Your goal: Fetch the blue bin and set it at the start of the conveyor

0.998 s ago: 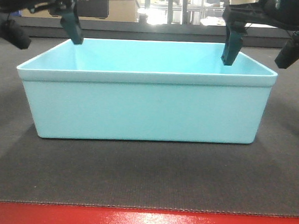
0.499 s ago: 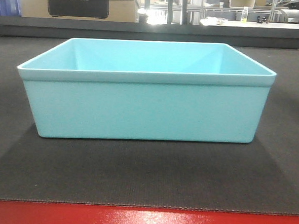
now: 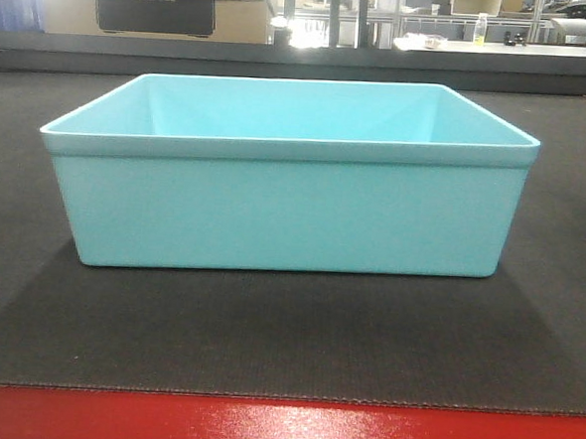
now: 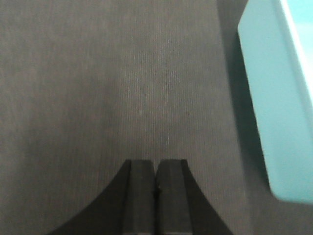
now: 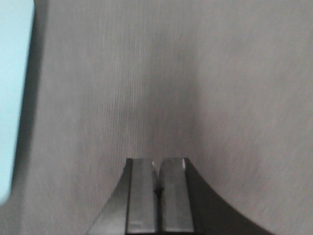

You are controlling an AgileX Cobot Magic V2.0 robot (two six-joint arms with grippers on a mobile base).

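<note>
The blue bin (image 3: 283, 214) sits upright on the conveyor start (image 3: 286, 338), opening up, long axis running left-right across the front view, one long wall facing the camera. Red edge strip (image 3: 280, 430) lies in front of it. Left gripper (image 4: 156, 193) is clenched on nothing, over bare belt, bin to its right. Right gripper (image 5: 156, 191) likewise closed and empty, bin at the left edge.

No text, label, brand or number can be read in any view. The blue bin (image 3: 284, 204) bears no markings; background boxes and bottles are too small and blurred.
</note>
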